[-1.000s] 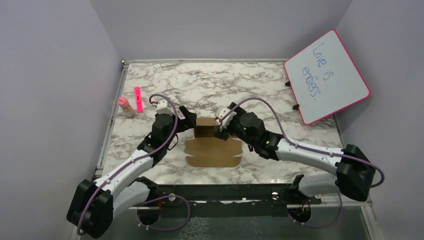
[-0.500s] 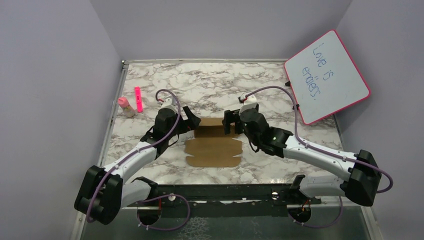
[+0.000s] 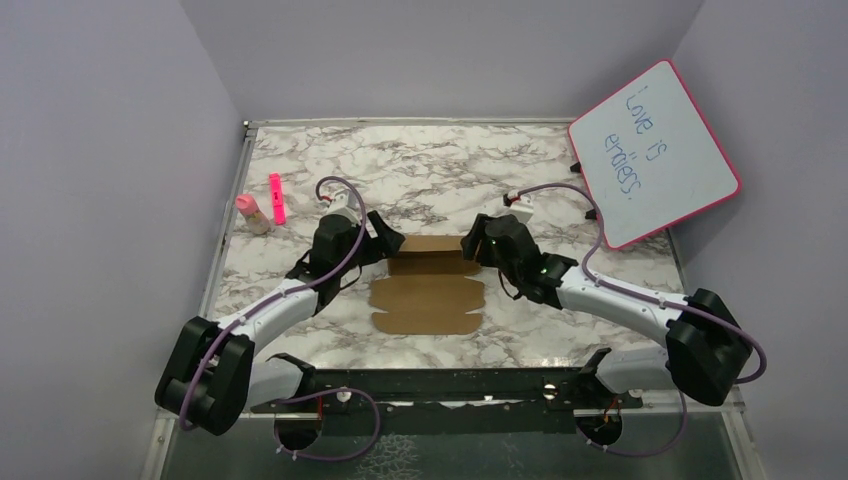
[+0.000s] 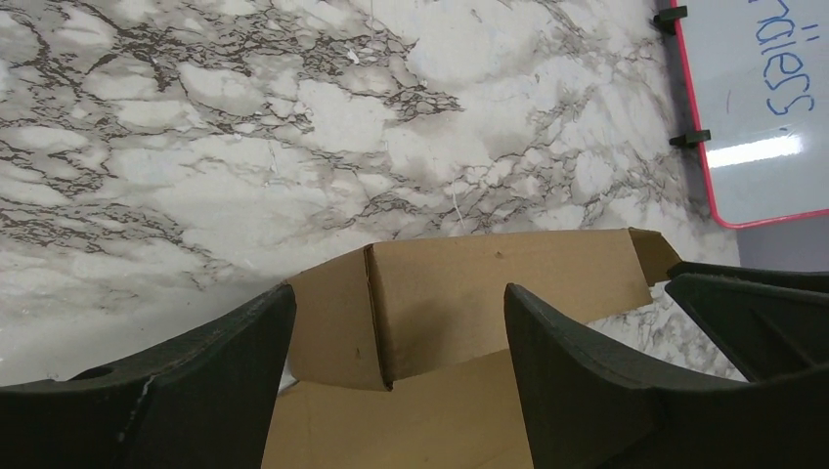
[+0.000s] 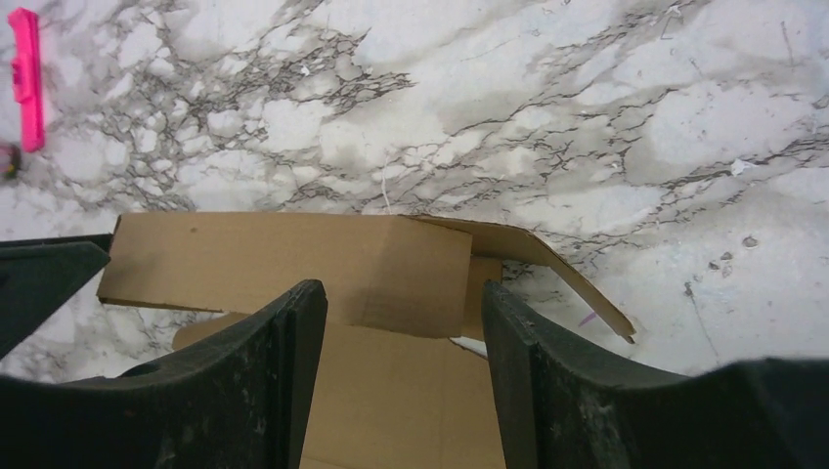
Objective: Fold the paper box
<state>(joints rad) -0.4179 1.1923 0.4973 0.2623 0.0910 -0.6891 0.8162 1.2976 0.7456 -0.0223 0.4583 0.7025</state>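
The paper box point(image 3: 428, 288) is a plain brown die-cut sheet lying at the table's middle, its far panel raised as a wall point(image 3: 432, 252). In the left wrist view the wall point(image 4: 499, 288) stands with a side flap point(image 4: 327, 322) bent at a crease. In the right wrist view the wall point(image 5: 293, 266) shows with a loose flap point(image 5: 533, 264) at its right end. My left gripper point(image 3: 383, 243) is open at the wall's left end point(image 4: 396, 376). My right gripper point(image 3: 472, 245) is open at the right end point(image 5: 403, 376). Neither holds anything.
A pink-framed whiteboard point(image 3: 652, 152) leans at the back right, also in the left wrist view point(image 4: 758, 107). A pink marker point(image 3: 277, 198) and a small pink-capped bottle point(image 3: 251, 213) lie at the far left; the marker shows in the right wrist view point(image 5: 26, 78).
The right gripper has swung from over the box's right half out to the wall's right end. The raised part is no longer partly hidden by the right gripper and shows as a long low wall. The left gripper shifted slightly.
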